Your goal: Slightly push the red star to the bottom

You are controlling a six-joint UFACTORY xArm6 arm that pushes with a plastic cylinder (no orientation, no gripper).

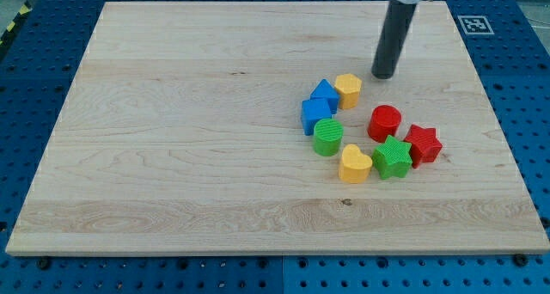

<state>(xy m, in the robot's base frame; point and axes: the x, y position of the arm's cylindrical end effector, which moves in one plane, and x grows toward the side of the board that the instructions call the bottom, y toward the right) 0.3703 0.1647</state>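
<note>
- My tip (383,74): the lower end of a plain dark rod with no jaws, so it holds nothing; it rests on bare board, touching no block
- Red star (423,144): lies toward the view's bottom and slightly to the view's right of my tip, at the right end of the cluster; its left side is touching or just beside the green star (393,156)
- Red cylinder (385,122): sits almost straight below my tip in the view, between it and the green star; a direct descent would strike it first
- Yellow hexagonal block (348,89): just to the view's left of my tip, clear of the intended path
- Suggested approach: carry my tip to the view's right until it stands directly above the red star's upper point, skirting the red cylinder, then travel a short way toward the view's bottom
- Caution: contact off the star's centre line is likely to spin it or press it into the green star; a brief stroke suffices, as only a slight shift is asked
</note>
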